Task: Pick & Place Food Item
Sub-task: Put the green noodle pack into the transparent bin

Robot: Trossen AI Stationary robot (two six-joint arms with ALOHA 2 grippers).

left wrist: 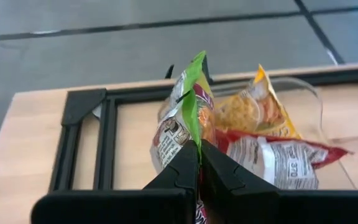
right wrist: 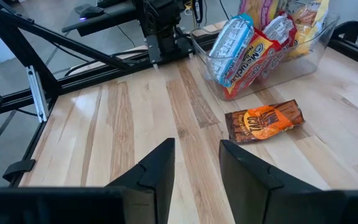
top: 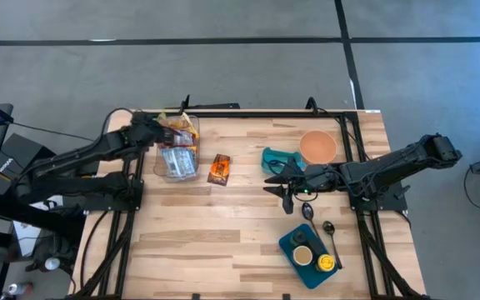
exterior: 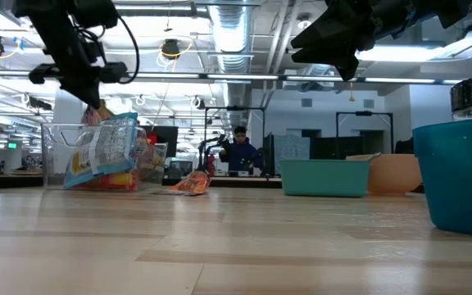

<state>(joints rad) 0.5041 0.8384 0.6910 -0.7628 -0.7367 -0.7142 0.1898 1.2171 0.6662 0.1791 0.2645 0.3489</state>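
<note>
Your left tool [left wrist: 199, 155] pinches a green snack bag [left wrist: 182, 118] in the bin [top: 179, 171]; placing remains. Right tool [right wrist: 196, 165] spread, idle.

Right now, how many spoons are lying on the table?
2. Both lie near the right edge, beside the teal tray: one spoon just above the tray's upper corner, the other spoon along its right side. Others may be hidden.

Even, bright overhead light falls on the pale wooden table [top: 223, 242] — shadows under the arms are soft and faint. In the low view, ceiling lamps [exterior: 170, 49] glare, and the near teal tray [exterior: 461, 176] looms blurred — the room behind stays fairly sharp.
</note>
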